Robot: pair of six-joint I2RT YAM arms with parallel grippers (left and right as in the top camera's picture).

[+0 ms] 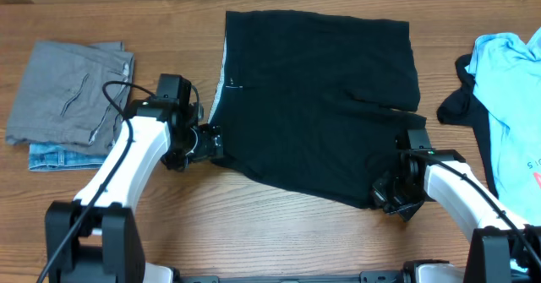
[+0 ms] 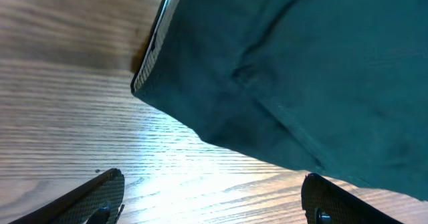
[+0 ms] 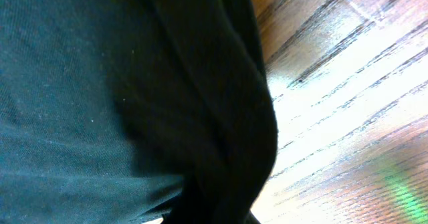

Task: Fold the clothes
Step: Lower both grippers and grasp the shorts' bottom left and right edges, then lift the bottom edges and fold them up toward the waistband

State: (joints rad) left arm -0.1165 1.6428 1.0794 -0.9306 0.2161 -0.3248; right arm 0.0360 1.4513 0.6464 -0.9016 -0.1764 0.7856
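Observation:
The clothes' large black trouser-like piece (image 1: pixel 317 97) lies spread flat across the middle of the table (image 1: pixel 279 232). My left gripper (image 1: pixel 207 141) sits at its near-left corner, open, with bare wood between the fingers (image 2: pixel 107 190). The corner of the black piece (image 2: pixel 281 70) lies just ahead of the jaws and does not touch them. My right gripper (image 1: pixel 385 194) is at the near-right corner. There the black fabric (image 3: pixel 200 103) bunches into a dark fold that runs down into the jaws and hides the fingers; the gripper is shut on it.
A folded grey piece (image 1: pixel 68 93) rests on a denim piece (image 1: pixel 55 158) at the far left. A light blue T-shirt (image 1: pixel 511 89) lies at the right edge, with a dark garment (image 1: pixel 456 104) sticking out from under it.

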